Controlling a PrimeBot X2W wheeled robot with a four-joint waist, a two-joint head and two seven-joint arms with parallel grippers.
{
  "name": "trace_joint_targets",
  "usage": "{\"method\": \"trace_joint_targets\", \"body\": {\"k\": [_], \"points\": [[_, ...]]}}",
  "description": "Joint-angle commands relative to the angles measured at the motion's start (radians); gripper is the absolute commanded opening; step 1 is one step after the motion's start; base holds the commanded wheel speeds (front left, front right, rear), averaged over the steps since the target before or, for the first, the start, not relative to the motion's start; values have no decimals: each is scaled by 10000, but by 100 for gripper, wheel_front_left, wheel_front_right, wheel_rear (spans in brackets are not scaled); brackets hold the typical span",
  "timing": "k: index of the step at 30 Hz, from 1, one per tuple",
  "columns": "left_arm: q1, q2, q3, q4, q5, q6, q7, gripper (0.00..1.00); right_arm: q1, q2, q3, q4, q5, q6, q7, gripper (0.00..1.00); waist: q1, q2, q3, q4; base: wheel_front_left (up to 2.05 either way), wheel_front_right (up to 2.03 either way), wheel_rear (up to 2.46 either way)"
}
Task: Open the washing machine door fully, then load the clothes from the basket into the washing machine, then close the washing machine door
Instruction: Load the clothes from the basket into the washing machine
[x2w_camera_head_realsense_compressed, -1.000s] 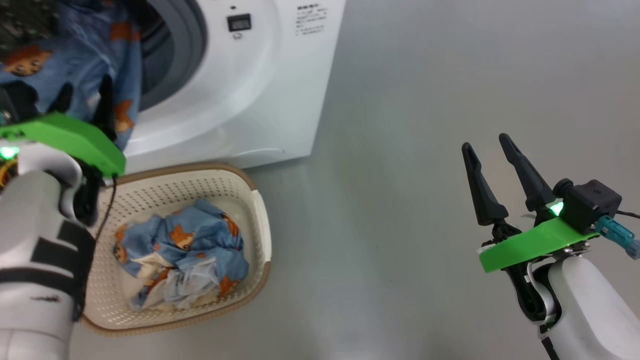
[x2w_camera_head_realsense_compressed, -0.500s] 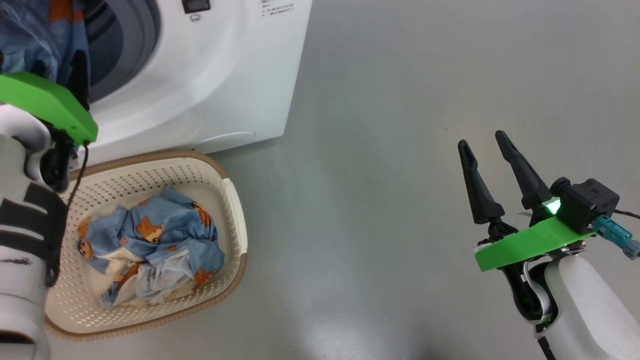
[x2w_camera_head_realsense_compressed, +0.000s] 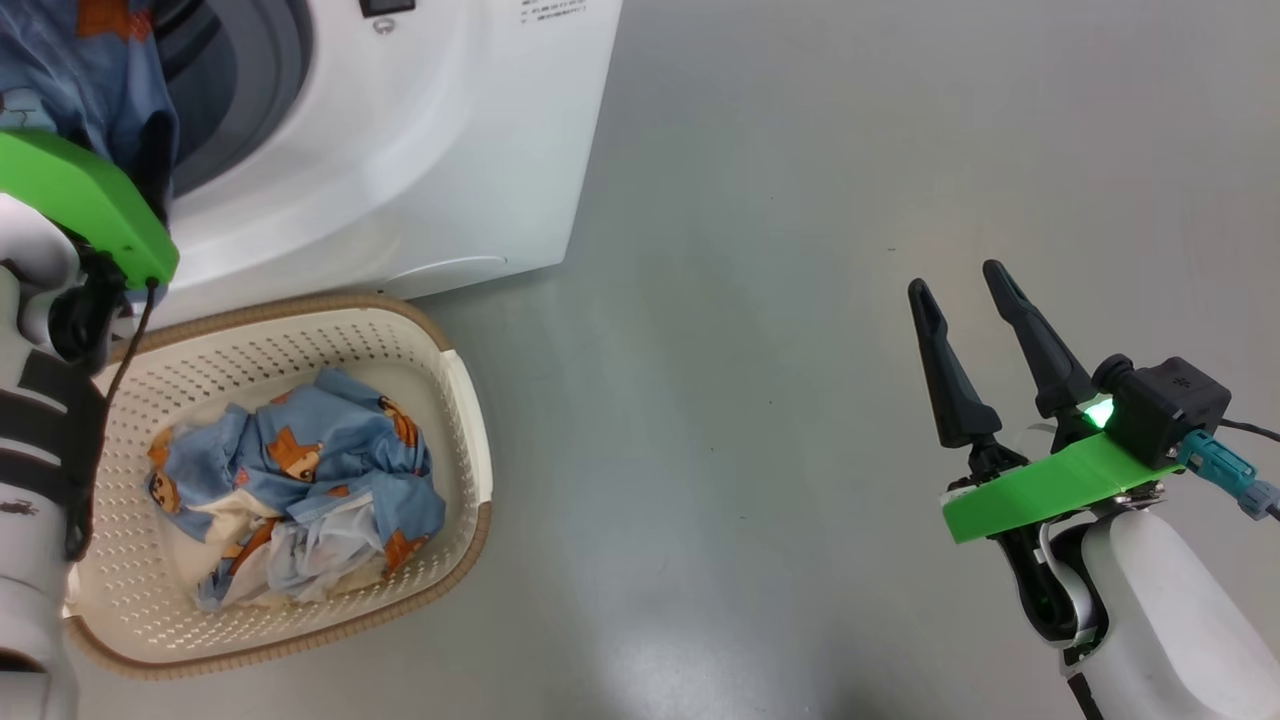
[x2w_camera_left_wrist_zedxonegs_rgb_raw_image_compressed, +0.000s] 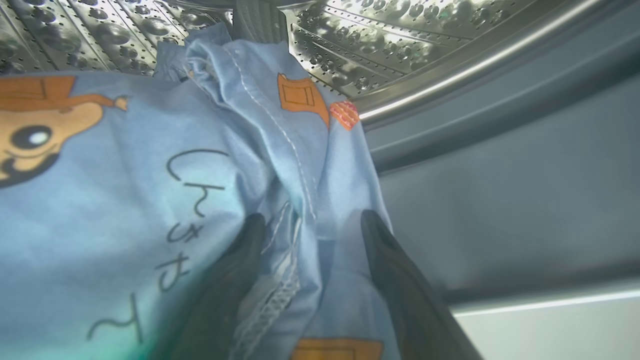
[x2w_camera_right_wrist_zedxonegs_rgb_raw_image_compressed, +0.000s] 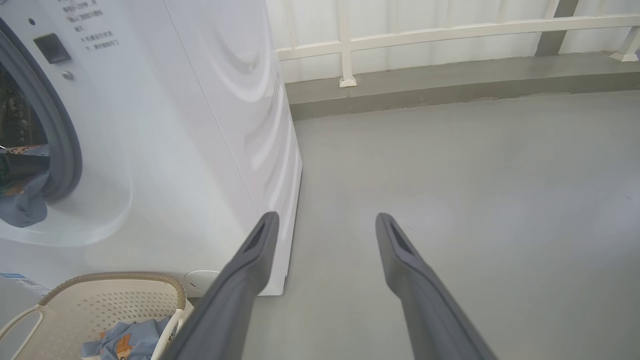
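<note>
Left wrist view: my left gripper (x2w_camera_left_wrist_zedxonegs_rgb_raw_image_compressed: 312, 217) spread, one garment (x2w_camera_left_wrist_zedxonegs_rgb_raw_image_compressed: 125, 200) bunched between fingers (x2w_camera_left_wrist_zedxonegs_rgb_raw_image_compressed: 230, 280), half-hiding drum (x2w_camera_left_wrist_zedxonegs_rgb_raw_image_compressed: 380, 45). One basket (x2w_camera_head_realsense_compressed: 470, 410), clothes heap (x2w_camera_head_realsense_compressed: 300, 450) uncountable; my right gripper (x2w_camera_head_realsense_compressed: 955, 277) spread, empty.

**Finishes On Show**

Light is being thrown back by the glossy white shell of the washing machine (x2w_camera_head_realsense_compressed: 420, 150) and by its perforated, polished steel drum (x2w_camera_left_wrist_zedxonegs_rgb_raw_image_compressed: 400, 40). Soft printed cloth is being shown by the clothes (x2w_camera_head_realsense_compressed: 300, 470), matt perforated plastic by the basket (x2w_camera_head_realsense_compressed: 465, 400), and a smooth, faint sheen by the grey floor (x2w_camera_head_realsense_compressed: 800, 250).
</note>
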Motion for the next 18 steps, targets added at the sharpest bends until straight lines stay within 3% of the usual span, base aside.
{"method": "trace_joint_targets", "body": {"k": [1, 2, 7, 18], "points": [[-11, 331, 39, -21, 28, 46, 48, 30, -65, -82, 158, -177, -95, 54, -80, 100, 0, 0, 3, 7, 0, 0, 0], [-11, 339, 16, -16, 35, 37, 4, 0, -67, -88, 152, -174, -96, 54, -80, 100, 0, 0, 5, 8, 0, 0, 0], [45, 278, -112, -2, 60, -9, -332, 0, -67, -92, 146, -145, -98, 54, -80, 100, 0, 0, -41, 41, 0, 0, 0], [134, -14, -319, -143, 146, -57, -2364, 0, -48, -217, 138, -167, -104, 54, -80, 100, 0, 0, -96, 279, 0, 0, 0]]}}
